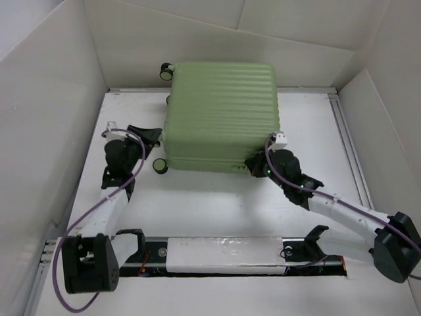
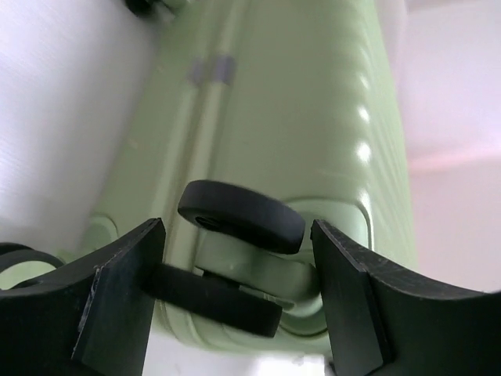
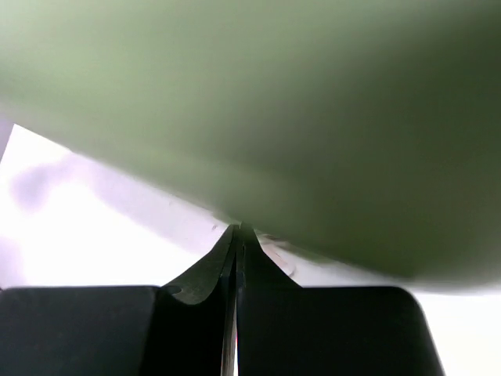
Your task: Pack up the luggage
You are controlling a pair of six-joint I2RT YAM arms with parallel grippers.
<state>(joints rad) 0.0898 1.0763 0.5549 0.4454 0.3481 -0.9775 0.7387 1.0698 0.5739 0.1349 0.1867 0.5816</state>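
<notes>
Luggage (image 1: 220, 112) lies closed, hemmed by white walls (image 1: 39, 99).

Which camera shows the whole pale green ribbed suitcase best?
The top external view: the pale green ribbed suitcase lies closed, almost entirely visible. The left wrist shows only one wheeled corner; the right wrist, a green blur.

Top camera, above and behind the arm bases at 6 o'clock, looks steeply down over the whole white desk (image 1: 217, 204), with the luggage (image 1: 220, 115) toward 12. Left wrist camera sits very near a caster wheel (image 2: 241, 215) at the luggage's 7 o'clock corner, framed by the left fingers (image 2: 109, 301). Right wrist camera is pressed close to blurred green, probably the same shell.
</notes>
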